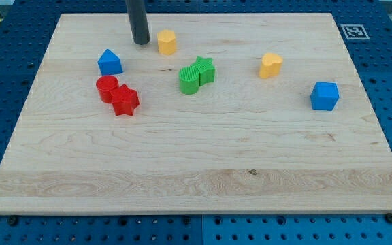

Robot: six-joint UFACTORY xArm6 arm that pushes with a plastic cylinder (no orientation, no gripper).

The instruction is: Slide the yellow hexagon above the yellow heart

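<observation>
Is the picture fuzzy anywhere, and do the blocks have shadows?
In the camera view everything looks sharp, even the wooden board's grain; light is soft and even, with no glare; the red blocks and blue cube cast only faint, short shadows; my tip sits just to the view's left of the yellow hexagon, darkening the wood slightly.

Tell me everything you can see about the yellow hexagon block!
The yellow hexagon is a small, chunky block, plain yellow, with flat sides and a flat top. It looks like matte painted wood or plastic. It stands upright on the pale wooden board, near the view's top, left of the middle. My tip sits just to its left, close by, with a thin gap showing. No other block touches it. The yellow heart lies well off to its right and slightly lower.
</observation>
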